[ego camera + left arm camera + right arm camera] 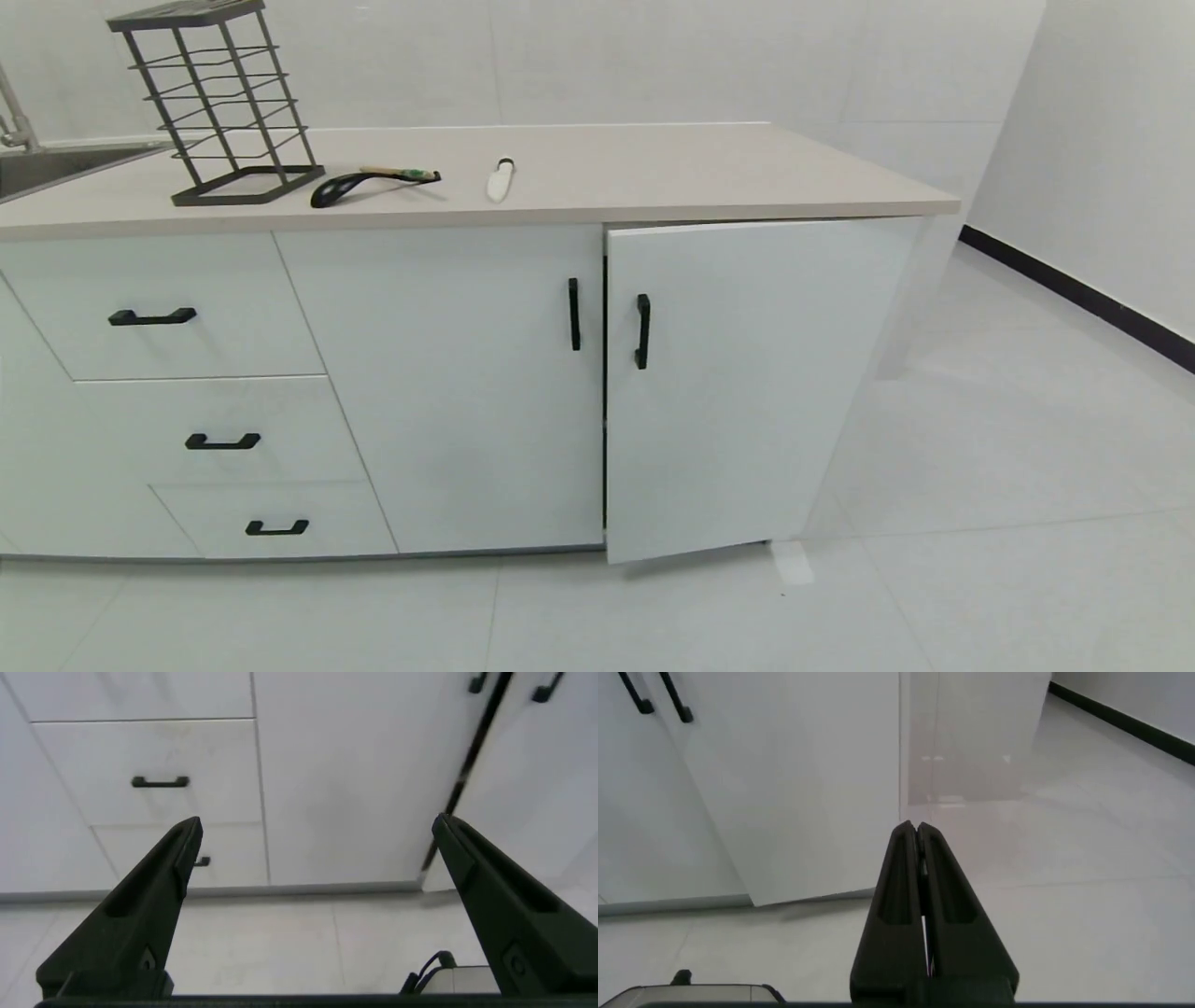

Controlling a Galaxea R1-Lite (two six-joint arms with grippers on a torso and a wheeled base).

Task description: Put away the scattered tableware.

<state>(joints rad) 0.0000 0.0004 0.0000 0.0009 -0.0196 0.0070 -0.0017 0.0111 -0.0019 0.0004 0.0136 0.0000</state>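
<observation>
On the beige countertop (653,173) lie a black spoon (341,187), a wooden-handled utensil (401,174) resting against it, and a small white utensil (501,178) a little to their right. A black wire rack (224,103) stands upright left of them. My left gripper (313,840) is open and hangs low, facing the white drawers (159,775) with nothing between its fingers. My right gripper (918,835) is shut on nothing, low in front of the right cabinet door (785,775).
The right cabinet door (747,383) stands slightly ajar, its black handle (642,331) next to the left door's handle (573,314). Three drawers (159,317) sit at the left. A sink (56,163) is at the far left. Bare tiled floor (980,467) spreads to the right.
</observation>
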